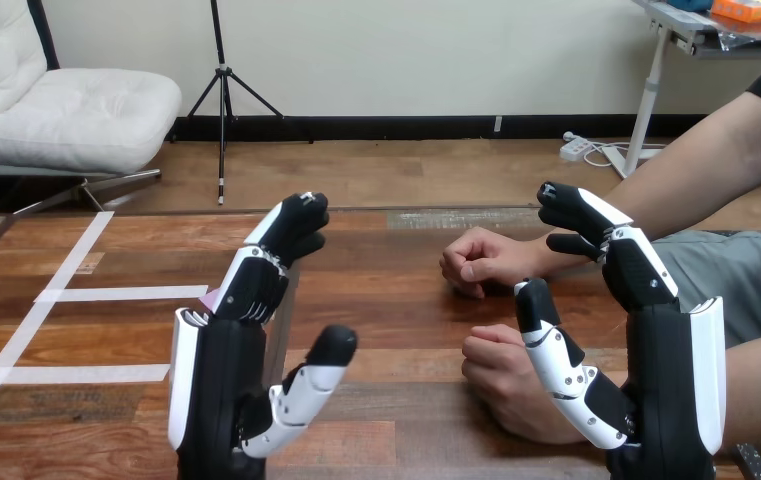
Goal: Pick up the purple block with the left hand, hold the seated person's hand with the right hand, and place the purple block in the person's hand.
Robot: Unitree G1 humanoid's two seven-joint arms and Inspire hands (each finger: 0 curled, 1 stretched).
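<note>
Purple block (210,298): one item, on the wooden table (396,300). A pale purple sliver shows at the left edge of the left hand's fingers; the rest is hidden behind that hand. Lies beside the end of a white tape strip (116,293).

Left hand (231,350): raised above the near table, fingers loosely extended forward with the tips slightly bent, thumb spread to the side. Holds nothing.

Right hand (661,350): raised at the right, fingers and thumb spread wide. Holds nothing.

Person's hands: two, both loosely closed and resting on the table. The farther hand (481,262) lies between the two robot hands. The nearer hand (506,385) lies just beside the right thumb; contact there cannot be told.

Step in hand, as judged: reaching for the block; pick not yet made.

Handling notes:
- Lower the left hand forward and down onto the block with the thumb kept wide, so fingers and thumb land on opposite faces.
- Close only once the block sits between them; a small block on smooth wood may skate away if nudged first.
- Lift straight up before travelling right.
- The right hand's likely target is the nearer hand; approach from beneath or beside it and curl gently.
- Neither of the person's palms is open to receive the block yet.
</note>
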